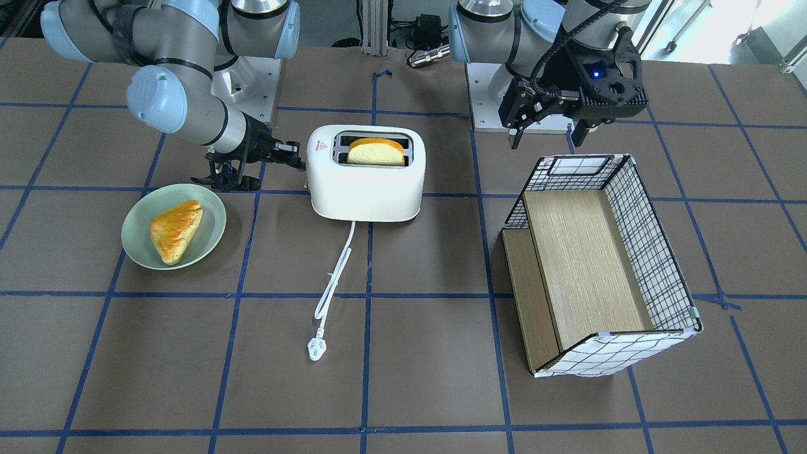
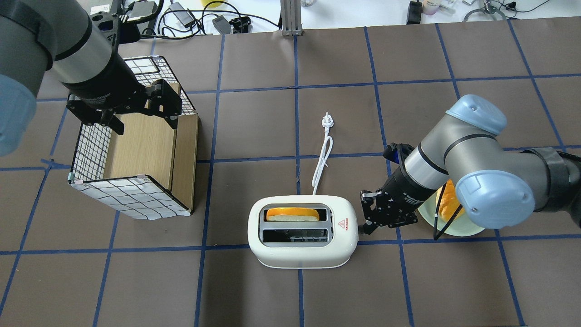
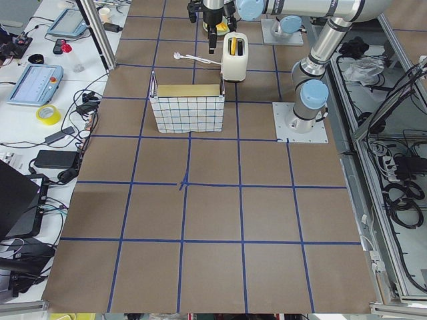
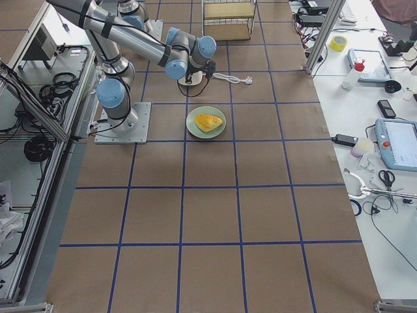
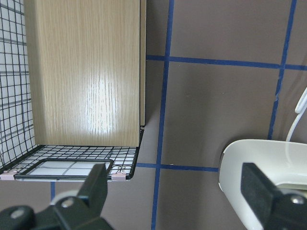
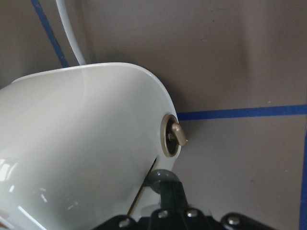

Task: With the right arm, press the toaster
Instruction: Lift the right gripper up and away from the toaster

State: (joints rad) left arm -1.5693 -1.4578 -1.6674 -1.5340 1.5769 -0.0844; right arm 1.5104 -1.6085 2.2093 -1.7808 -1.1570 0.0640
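Toaster (image 1: 365, 183) sits mid-table with a bread slice (image 1: 376, 151) riding high in one slot, so we judge the lever isn't down yet. Right gripper (image 1: 295, 154) is at the toaster's end wall, fingers closed together on nothing. The tip is touching or just off the shell, below the beige dial (image 6: 173, 135). The grey lever knob shows at the fingertip in the wrist view, but we can't confirm contact.

For the press, we drive straight down along the lever slot with the closed fingers as one stiff tip, clear of the dial. The shell is glossy and likely light, so any sideways load could slide or tip it.

Right arm (image 2: 454, 150) comes in low over the green plate (image 1: 135, 221), wrist aimed at the end wall. Left gripper (image 1: 547, 133) hangs spread open above the wire basket (image 1: 649, 252).
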